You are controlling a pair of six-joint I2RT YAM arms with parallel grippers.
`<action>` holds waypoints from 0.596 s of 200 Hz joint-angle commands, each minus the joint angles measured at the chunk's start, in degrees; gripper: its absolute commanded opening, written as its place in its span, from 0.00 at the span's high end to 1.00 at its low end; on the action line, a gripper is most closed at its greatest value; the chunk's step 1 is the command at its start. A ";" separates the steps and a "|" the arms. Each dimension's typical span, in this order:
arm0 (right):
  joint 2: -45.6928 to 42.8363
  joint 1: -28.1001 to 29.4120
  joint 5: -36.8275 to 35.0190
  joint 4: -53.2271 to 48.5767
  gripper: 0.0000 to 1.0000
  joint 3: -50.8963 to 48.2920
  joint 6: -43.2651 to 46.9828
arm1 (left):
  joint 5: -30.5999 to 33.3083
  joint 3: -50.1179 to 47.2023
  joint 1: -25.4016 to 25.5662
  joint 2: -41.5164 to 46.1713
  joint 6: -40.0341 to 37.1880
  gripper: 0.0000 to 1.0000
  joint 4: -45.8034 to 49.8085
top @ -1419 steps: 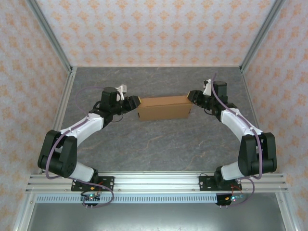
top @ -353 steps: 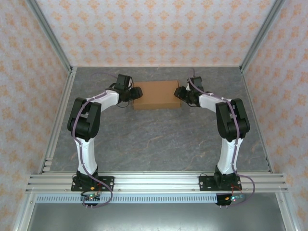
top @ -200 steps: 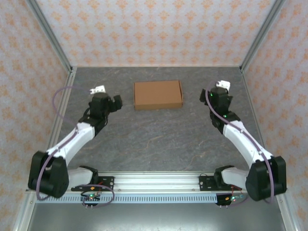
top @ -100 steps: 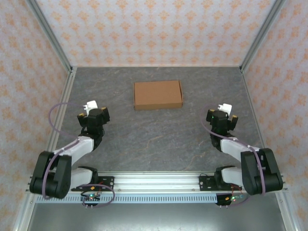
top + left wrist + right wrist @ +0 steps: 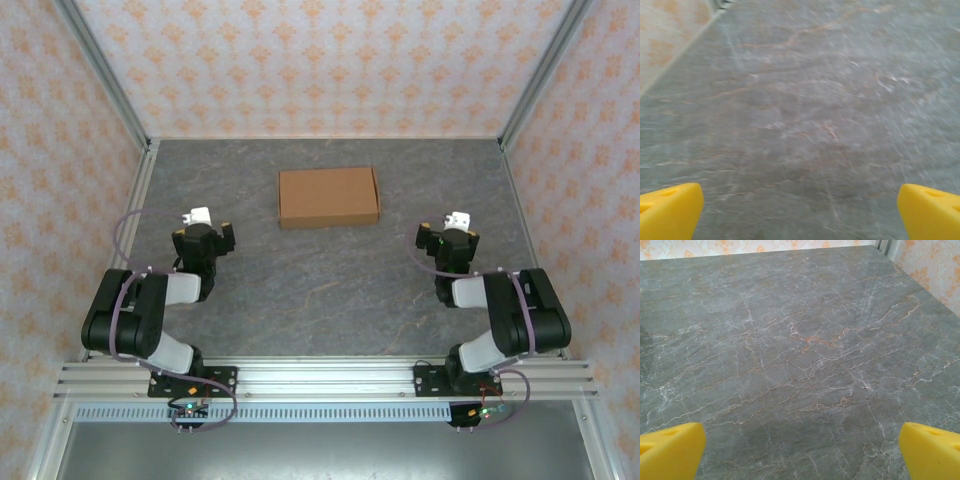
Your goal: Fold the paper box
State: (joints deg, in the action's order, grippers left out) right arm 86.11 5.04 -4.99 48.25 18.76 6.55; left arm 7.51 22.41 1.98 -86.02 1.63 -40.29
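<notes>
- The box lies flat and closed toward 12 o'clock on the table, its long sides running from 9 to 3 o'clock, with nothing touching it.
- My left gripper sits at about 8 o'clock from the box and my right gripper at about 4 o'clock, both well apart from it.
- Both sets of jaws are spread wide and hold nothing; each wrist view has bare stone between the yellow fingertips.
- I judge the box light, thin cardboard: stiff across its panels, easy to dent at edges, and likely to skid on this smooth top.
- If I need it, I would pinch the short ends at 9 and 3 o'clock, gently, one gripper per end.
</notes>
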 commanded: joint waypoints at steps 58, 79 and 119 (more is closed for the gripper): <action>1.00 -3.67 4.33 -4.22 0.01 5.37 -3.56 | -6.37 2.00 -0.57 0.31 -2.54 0.00 -2.23; 1.03 -3.72 4.37 -4.61 0.01 5.58 -3.49 | -6.41 2.02 -0.62 0.30 -2.53 0.00 -2.24; 0.98 -3.71 4.38 -4.65 0.01 5.56 -3.47 | -6.42 2.02 -0.58 0.32 -2.51 0.00 -2.21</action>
State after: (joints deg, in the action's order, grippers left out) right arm 87.02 1.34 -1.41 43.90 23.75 3.90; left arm 1.43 23.22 1.80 -86.11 -0.08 -41.01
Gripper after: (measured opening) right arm 0.993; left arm 0.999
